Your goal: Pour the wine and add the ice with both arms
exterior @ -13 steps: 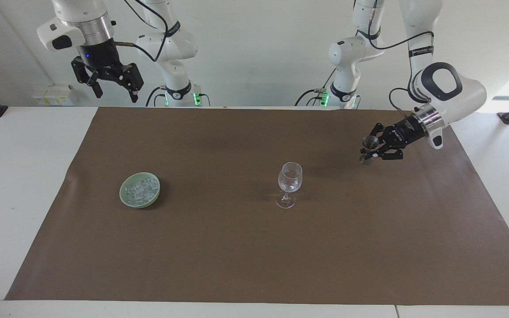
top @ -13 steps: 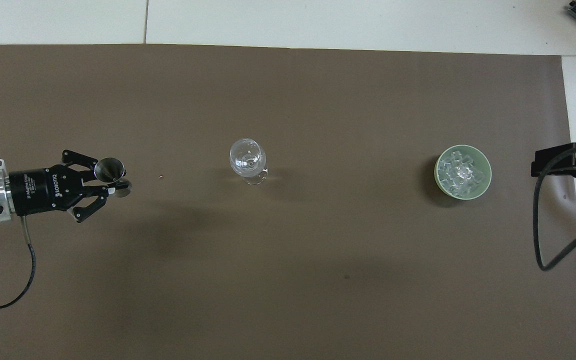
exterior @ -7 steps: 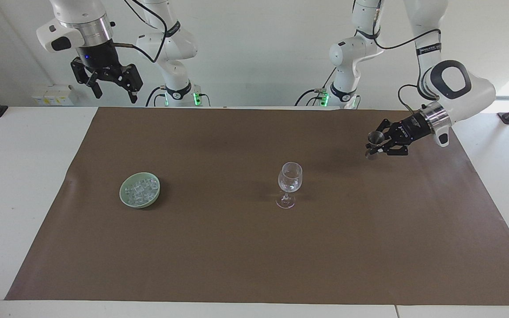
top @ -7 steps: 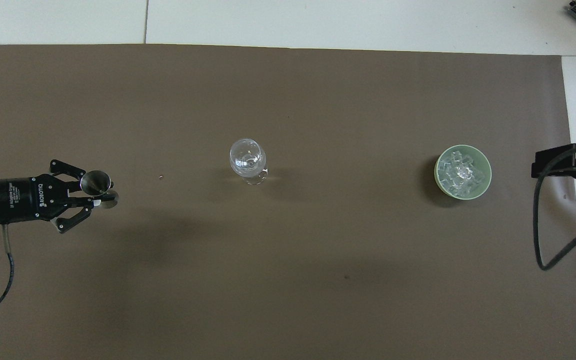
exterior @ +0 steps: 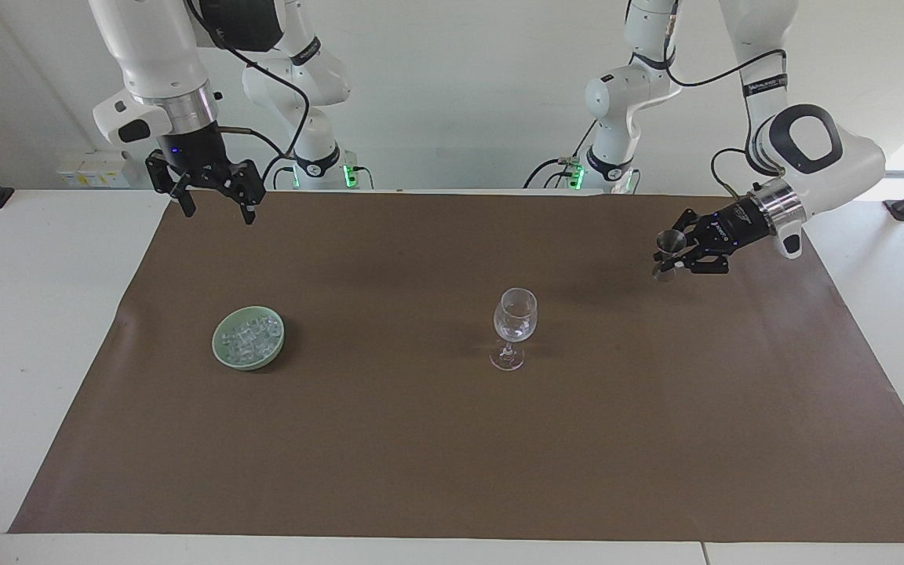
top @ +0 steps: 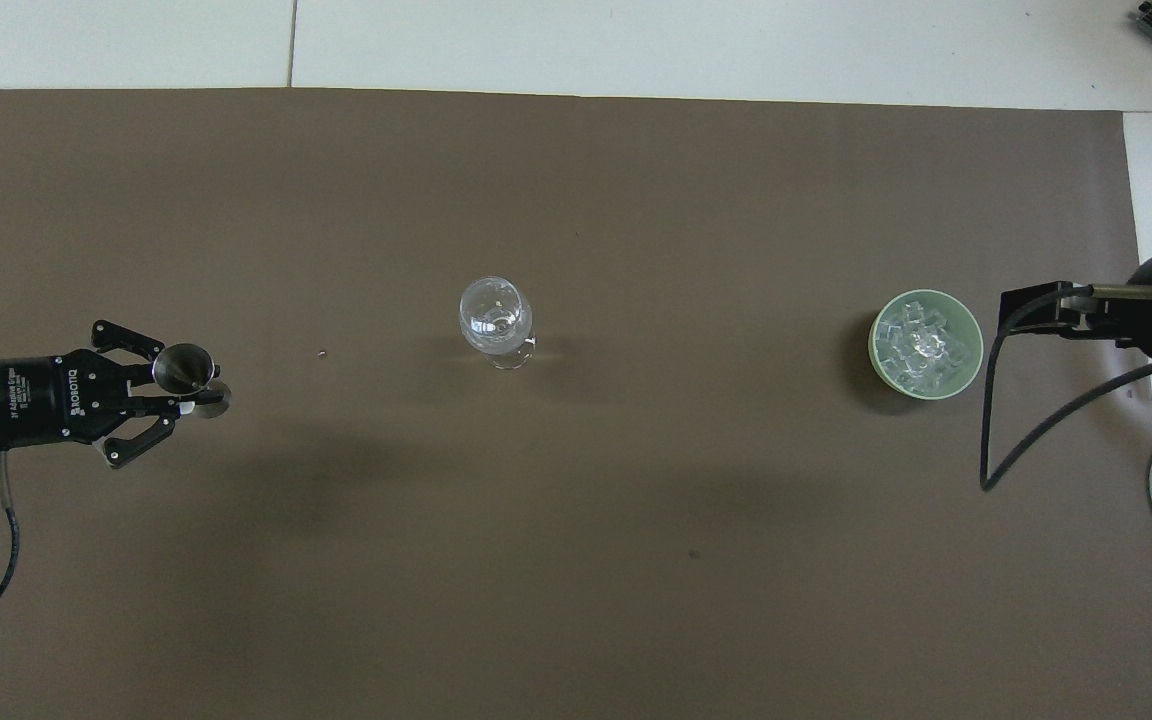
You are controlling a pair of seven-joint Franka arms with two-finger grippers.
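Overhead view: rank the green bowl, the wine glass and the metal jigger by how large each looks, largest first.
1. green bowl, holding the ice.
2. wine glass, its bowl clearly narrower across.
3. metal jigger, held up off the mat in the left gripper, so nearer the camera and still smallest.

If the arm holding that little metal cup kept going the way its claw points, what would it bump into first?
Probably the clear stemmed wine glass mid-table. The left gripper, shut on the small steel measuring cup, points along the brown mat roughly toward it, though it may pass slightly nearer the robots; height is unclear.
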